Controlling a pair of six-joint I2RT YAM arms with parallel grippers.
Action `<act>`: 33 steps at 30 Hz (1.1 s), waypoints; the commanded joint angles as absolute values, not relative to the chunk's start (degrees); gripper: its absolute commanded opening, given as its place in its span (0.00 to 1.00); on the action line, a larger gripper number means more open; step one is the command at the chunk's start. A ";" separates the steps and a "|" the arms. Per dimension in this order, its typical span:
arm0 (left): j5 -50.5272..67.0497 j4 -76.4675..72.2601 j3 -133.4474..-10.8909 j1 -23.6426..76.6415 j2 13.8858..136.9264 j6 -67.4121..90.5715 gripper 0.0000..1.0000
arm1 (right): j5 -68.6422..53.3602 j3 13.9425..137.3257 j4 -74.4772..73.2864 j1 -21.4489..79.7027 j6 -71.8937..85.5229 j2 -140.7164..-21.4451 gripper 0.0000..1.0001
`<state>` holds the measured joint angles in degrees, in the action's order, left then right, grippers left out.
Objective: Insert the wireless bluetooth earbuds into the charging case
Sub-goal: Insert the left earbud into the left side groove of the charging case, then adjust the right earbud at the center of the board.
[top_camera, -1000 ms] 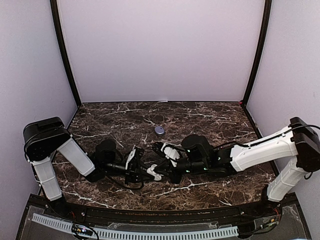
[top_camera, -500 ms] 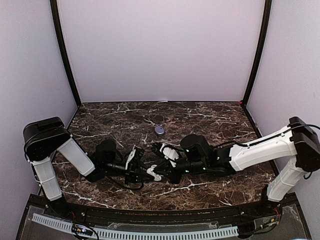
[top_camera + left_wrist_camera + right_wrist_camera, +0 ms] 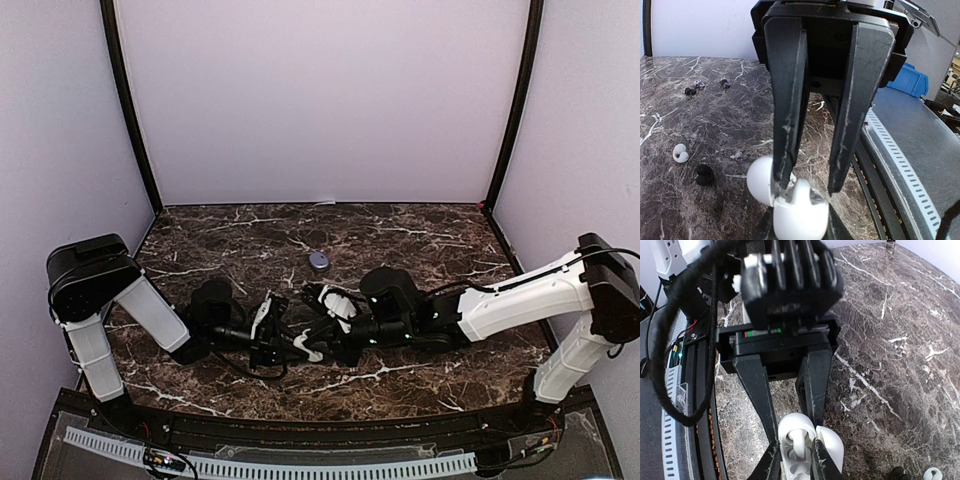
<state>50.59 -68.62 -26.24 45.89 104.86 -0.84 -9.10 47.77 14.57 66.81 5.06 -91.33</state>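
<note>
left hand (image 3: 809, 189) is clamped on the white charging case (image 3: 797, 215), one black finger on each side of it, and the case is flipped open with its round lid sticking out past one finger. the right hand (image 3: 794, 461) comes in head-on from the opposite side, so the two hands are nose to nose. its two fingertips sit either side of the open case body, only a narrow gap between them, right over a white rounded shape down in the case. can't tell if it's actually pinching anything or just sitting there, and can't tell if that white shape is a bud or part of the case

just beside the hands, on the side away from the front edge of the tabletop (image 3: 715, 125), a white earbud (image 3: 680, 153) and a black earbud (image 3: 704, 175) lie loose next to each other, not touching. further out the same way there are three more tiny buds (image 3: 699, 84) in a small cluster, too small to call the colours

well beyond both hands toward the back wall sits a purplish pebble-shaped case (image 3: 318, 261) on its own
</note>
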 commanded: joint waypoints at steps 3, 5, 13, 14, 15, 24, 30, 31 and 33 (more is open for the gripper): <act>50.81 -70.93 -26.53 46.05 103.18 -0.29 0.18 | -8.26 46.76 16.85 67.34 5.27 -86.30 0.24; 49.95 -71.00 -26.42 46.05 103.12 -0.03 0.18 | -8.36 45.85 17.80 67.32 5.46 -84.79 0.28; 46.50 -74.36 -24.98 44.21 102.45 3.76 0.19 | -8.16 42.65 20.08 65.49 6.48 -80.56 0.36; 46.47 -75.10 -24.58 43.80 102.36 4.43 0.19 | -8.10 42.30 19.82 64.74 6.72 -80.21 0.36; 46.49 -75.83 -24.22 43.38 102.25 4.87 0.19 | -8.13 41.81 19.64 63.79 7.11 -79.75 0.36; 38.30 -76.31 -21.53 41.84 99.39 3.43 0.18 | -6.64 34.31 20.44 54.05 8.62 -73.93 0.36; 37.09 -76.75 -20.90 41.49 98.97 3.01 0.18 | -5.74 32.68 21.42 47.21 9.27 -78.46 0.34; 37.13 -76.67 -20.90 41.48 98.97 2.88 0.18 | -5.86 32.30 22.30 46.24 9.57 -79.47 0.33; 37.47 -76.49 -20.87 41.47 98.96 2.50 0.18 | -6.31 31.40 24.64 44.72 10.03 -81.37 0.33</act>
<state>37.95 -74.59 -21.47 41.82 100.79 3.64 -6.61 33.23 19.33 47.40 8.64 -78.26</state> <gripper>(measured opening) 0.265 0.333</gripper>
